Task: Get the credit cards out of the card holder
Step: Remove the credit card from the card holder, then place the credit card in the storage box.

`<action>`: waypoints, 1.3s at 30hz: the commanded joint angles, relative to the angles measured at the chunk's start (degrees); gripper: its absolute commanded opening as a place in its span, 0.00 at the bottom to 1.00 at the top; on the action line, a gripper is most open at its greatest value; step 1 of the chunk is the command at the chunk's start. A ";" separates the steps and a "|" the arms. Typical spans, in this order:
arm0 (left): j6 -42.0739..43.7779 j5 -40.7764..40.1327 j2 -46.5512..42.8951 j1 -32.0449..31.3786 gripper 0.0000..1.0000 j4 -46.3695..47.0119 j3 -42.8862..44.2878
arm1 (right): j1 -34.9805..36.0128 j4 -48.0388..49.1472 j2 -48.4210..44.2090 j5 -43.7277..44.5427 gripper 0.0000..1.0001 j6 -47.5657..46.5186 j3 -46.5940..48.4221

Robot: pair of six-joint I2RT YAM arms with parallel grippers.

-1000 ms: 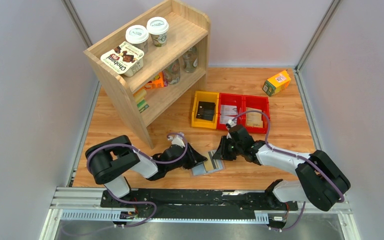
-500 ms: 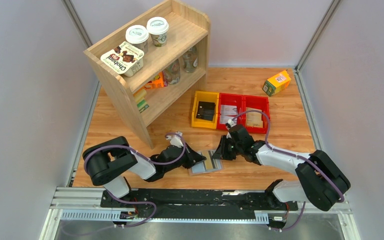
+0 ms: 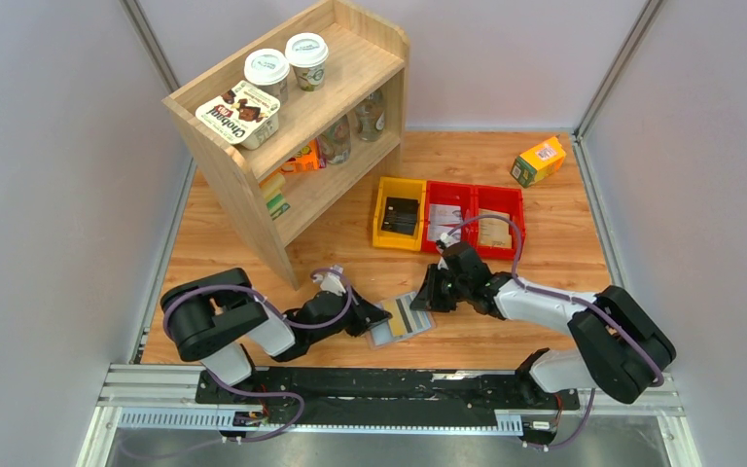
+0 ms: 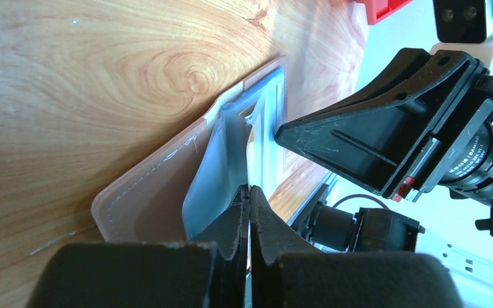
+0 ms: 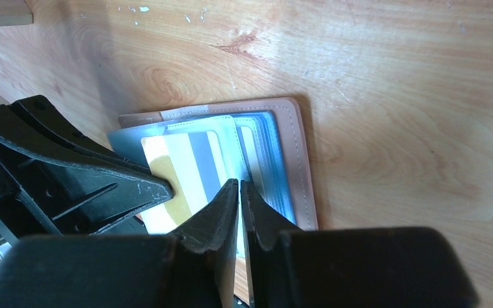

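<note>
The card holder [image 3: 397,326] lies open on the wood between my two grippers, taupe outside [image 5: 302,160] and grey-blue inside. A credit card [image 5: 183,163] striped tan-yellow, white and grey sits in a clear pocket leaf. My left gripper [image 3: 373,316] is shut on the near-left edge of that card and draws it from the leaf; its jaws [image 4: 249,190] are pressed together. My right gripper [image 3: 428,298] is shut, its tips [image 5: 239,184] pinching the card holder's leaf. The other credit cards are hidden in the pockets.
A yellow bin [image 3: 399,212] and two red bins [image 3: 475,216] with cards stand behind the grippers. A wooden shelf [image 3: 282,117] with cups and jars stands at the back left. A small orange-green box [image 3: 539,160] lies at the back right.
My left arm has drawn back a little left and nearer with the card in its jaws. The card holder has turned slightly and more of the striped card shows. The right gripper has barely moved.
</note>
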 commanded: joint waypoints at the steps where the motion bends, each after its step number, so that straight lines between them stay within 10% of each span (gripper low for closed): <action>1: -2.81 0.06 -1.71 -0.10 0.00 2.67 -1.71 | 0.23 -3.52 1.98 2.82 0.14 -0.72 -0.02; 7: -1.41 -0.56 -8.03 -0.10 0.00 -7.07 -2.15 | 0.23 -3.78 1.37 3.09 0.14 -0.55 -0.02; 20: 16.49 -11.63 -36.43 -0.10 0.00 -59.89 8.82 | 0.32 -4.22 -2.68 3.62 0.15 -0.11 1.21; 39: 68.53 -36.66 -17.99 -19.87 0.00 -71.78 39.68 | 0.32 -16.43 -31.75 11.26 0.63 11.22 9.56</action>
